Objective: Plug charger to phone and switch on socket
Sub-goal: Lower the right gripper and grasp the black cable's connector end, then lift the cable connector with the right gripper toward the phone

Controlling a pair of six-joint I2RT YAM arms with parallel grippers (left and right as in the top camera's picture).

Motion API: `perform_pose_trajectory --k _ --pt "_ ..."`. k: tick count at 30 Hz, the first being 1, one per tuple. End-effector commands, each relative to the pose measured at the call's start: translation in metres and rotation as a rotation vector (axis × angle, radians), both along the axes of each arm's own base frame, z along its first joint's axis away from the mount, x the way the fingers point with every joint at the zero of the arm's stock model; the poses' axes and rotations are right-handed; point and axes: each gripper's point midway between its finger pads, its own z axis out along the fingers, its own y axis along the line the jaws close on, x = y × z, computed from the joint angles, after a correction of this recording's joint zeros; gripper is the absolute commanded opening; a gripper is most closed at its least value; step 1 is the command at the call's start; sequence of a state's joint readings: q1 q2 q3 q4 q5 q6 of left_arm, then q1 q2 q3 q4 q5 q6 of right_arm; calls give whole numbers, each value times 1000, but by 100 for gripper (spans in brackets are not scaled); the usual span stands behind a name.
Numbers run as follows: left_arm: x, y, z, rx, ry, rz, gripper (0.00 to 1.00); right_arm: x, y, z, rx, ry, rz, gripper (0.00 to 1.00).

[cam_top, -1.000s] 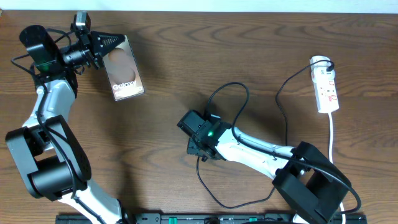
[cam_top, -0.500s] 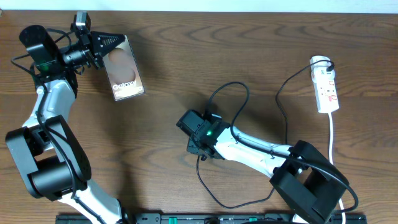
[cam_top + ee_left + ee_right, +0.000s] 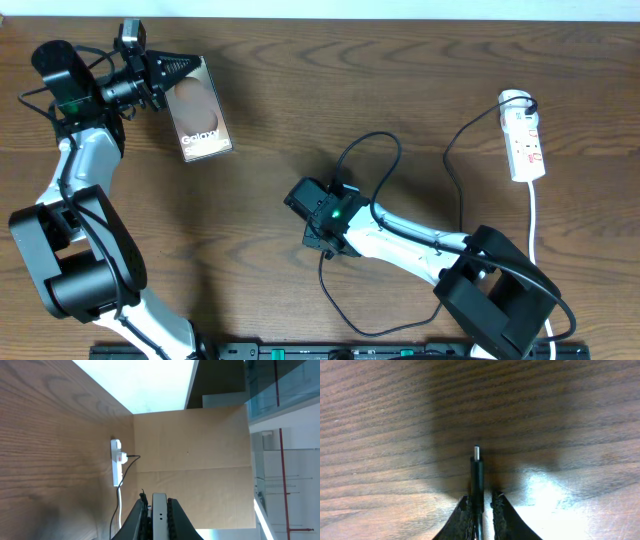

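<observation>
My left gripper [image 3: 168, 68] at the far left is shut on the top edge of the phone [image 3: 200, 118], which shows a brownish screen and white lettering. In the left wrist view the phone's thin pale edge [image 3: 159, 515] stands clamped between the fingers [image 3: 159, 505]. My right gripper [image 3: 320, 240] sits low over the table's middle, shut on the charger [image 3: 395, 150], a thin black looping cable. Its slim plug tip [image 3: 477, 465] pokes out ahead of the fingers [image 3: 481, 502], just above the wood. The white socket [image 3: 526, 145] lies at the far right.
The socket's white cord [image 3: 534, 225] runs down the right side. The charger cable loops between the right arm and the socket and curls toward the front edge. The socket also shows in the left wrist view [image 3: 116, 462]. A black rail [image 3: 330, 351] lines the front edge.
The right arm has shifted very slightly and the cable loop nudged a little to the right. The left gripper and the phone have not moved.
</observation>
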State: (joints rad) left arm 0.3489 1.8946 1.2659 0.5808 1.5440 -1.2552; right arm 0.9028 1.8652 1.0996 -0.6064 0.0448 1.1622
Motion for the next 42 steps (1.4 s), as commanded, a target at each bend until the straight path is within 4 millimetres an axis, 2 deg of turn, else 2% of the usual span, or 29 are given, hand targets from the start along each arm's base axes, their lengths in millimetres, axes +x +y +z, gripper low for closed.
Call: perform_pose_trajectory --k 1,5,16,18,20,24,27,30,37,42 --pt "-5 -1 12 10 -35 -26 7 -2 -7 -13 -49 8 -11 9" --pt "-5 -1 12 10 -35 -26 7 -4 -3 -13 -28 21 -22 1" --pt "-5 -1 12 10 -35 -26 7 -3 19 -9 73 35 34 1" --pt "-5 -1 12 10 -35 -25 7 -1 33 -5 134 19 128 1" --pt "-5 -1 12 10 -35 -25 7 1 59 5 247 -12 282 1" --pt "-5 -1 12 11 -38 -25 7 -11 113 42 560 -61 615 1" --pt "-5 -1 12 11 -39 -25 7 -22 131 68 744 -85 784 1" --pt "-5 -1 12 11 -39 -25 7 -30 134 82 840 -94 892 1" --pt "-5 -1 12 24 -67 -26 7 -41 123 111 1050 -65 1029 1" --pt "-5 -1 12 27 -73 -26 8 -36 123 119 1090 -107 1060 1"
